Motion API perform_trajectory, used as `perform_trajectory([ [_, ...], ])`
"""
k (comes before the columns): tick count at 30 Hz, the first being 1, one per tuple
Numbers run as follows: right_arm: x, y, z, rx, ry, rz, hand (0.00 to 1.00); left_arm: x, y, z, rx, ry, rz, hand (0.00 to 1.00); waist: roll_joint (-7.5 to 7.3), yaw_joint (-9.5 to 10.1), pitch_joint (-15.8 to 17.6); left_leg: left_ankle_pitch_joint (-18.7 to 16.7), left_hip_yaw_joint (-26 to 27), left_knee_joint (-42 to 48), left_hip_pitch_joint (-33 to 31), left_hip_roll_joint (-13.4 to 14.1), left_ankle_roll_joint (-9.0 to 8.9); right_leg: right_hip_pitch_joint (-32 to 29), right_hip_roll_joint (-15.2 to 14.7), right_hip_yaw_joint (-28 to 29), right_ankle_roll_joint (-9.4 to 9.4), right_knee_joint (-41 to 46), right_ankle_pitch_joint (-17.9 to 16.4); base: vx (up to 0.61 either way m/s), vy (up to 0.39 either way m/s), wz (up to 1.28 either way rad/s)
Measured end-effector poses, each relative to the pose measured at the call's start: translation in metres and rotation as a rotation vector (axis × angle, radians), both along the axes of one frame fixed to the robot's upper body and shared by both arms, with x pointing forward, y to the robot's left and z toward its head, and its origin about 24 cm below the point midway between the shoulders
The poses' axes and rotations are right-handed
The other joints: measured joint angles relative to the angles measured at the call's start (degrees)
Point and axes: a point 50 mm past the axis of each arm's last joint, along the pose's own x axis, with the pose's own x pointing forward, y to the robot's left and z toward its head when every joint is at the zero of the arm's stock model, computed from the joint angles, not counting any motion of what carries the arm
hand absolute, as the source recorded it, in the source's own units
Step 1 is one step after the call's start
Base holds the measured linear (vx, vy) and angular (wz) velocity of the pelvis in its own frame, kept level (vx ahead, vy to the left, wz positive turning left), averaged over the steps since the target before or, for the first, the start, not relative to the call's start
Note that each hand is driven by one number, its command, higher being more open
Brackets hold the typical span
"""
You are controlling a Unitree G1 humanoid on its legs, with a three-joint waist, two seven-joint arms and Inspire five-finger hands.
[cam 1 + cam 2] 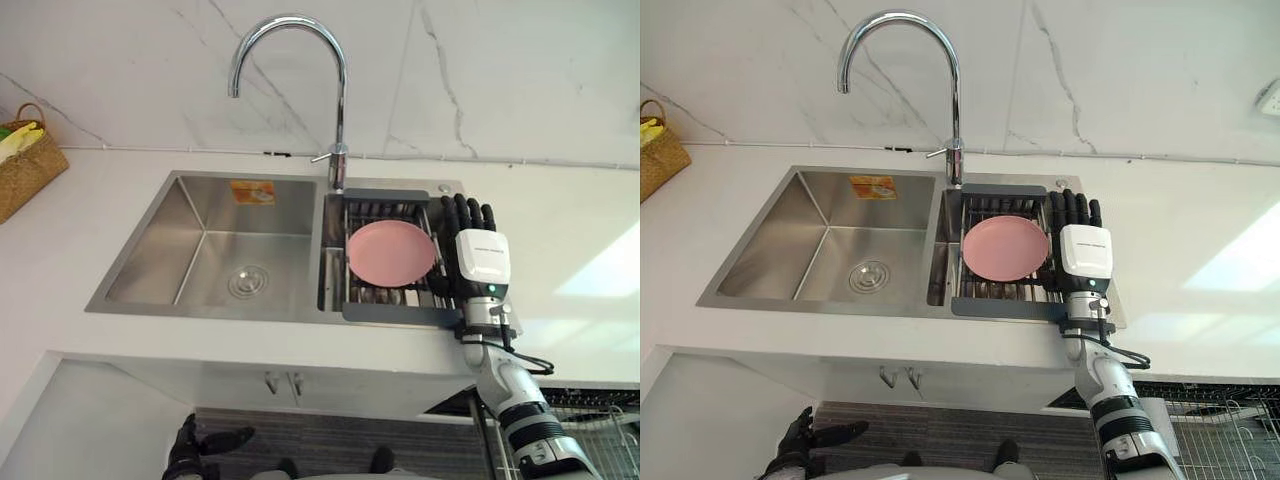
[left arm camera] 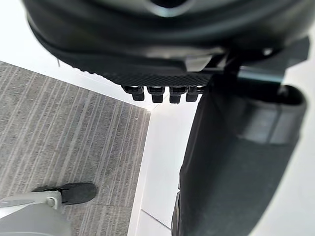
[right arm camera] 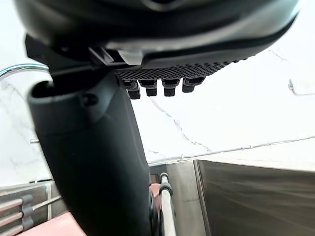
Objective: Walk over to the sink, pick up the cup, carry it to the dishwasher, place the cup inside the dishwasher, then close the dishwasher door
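Two hands noted: right hand (image 1: 482, 255) flat over the right rail of the rack (image 1: 390, 313), fingers straight, holding nothing. Low down, left hand (image 1: 190, 452) relaxed and empty, well apart from the sink (image 1: 150, 250). No telling where the cup lies. Just off the right hand's thumb side, a pink plate (image 1: 391, 250) flat in the rack. Right hand far nearer; probably a short sideways reach.

Pink plate (image 1: 391, 250) flat on dark dish rack (image 1: 400, 313); chrome tap (image 1: 343, 110) just behind rack; wicker basket (image 1: 25, 165) at bench (image 1: 570, 220) far left
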Motion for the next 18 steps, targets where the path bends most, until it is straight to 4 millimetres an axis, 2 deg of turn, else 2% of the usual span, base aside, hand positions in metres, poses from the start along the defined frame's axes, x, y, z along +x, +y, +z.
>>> perform_trajectory([
  [6, 0.001, 0.007, -0.001, 0.012, 0.027, 0.074, 1.00, 0.006, 0.000, 0.001, 0.005, -0.013, 0.000, 1.00, -0.02, -0.01, 0.0, 0.0, 0.1, 0.0, 0.3, 0.2, -0.05, 0.3, 0.2, 0.1, -0.26, 0.0, 0.1, 0.00, 0.000, 0.00],
  [11, 0.001, 0.006, -0.001, 0.064, 0.032, 0.071, 1.00, 0.006, 0.000, 0.002, 0.005, -0.015, -0.001, 1.00, -0.05, 0.01, 0.0, 0.0, 0.1, 0.0, 0.4, 0.3, -0.06, 0.3, 0.3, 0.1, -0.34, 0.0, 0.1, 0.00, 0.000, 0.00],
  [14, 0.001, 0.001, -0.001, 0.241, 0.021, 0.026, 1.00, 0.006, -0.001, 0.001, 0.013, -0.013, 0.008, 1.00, -0.04, 0.03, 0.0, 0.0, 0.2, 0.0, 0.4, 0.3, -0.06, 0.3, 0.3, 0.2, -0.35, 0.0, 0.1, 0.00, 0.000, 0.00],
  [18, -0.005, -0.013, -0.007, 0.727, -0.099, -0.181, 1.00, 0.005, -0.004, 0.001, 0.022, -0.020, 0.033, 1.00, 0.22, -0.01, 0.1, 0.0, 0.5, 0.0, 0.7, 0.4, 0.08, 0.3, 0.3, 0.7, -0.41, 0.0, 0.1, 0.00, 0.005, -0.04],
])
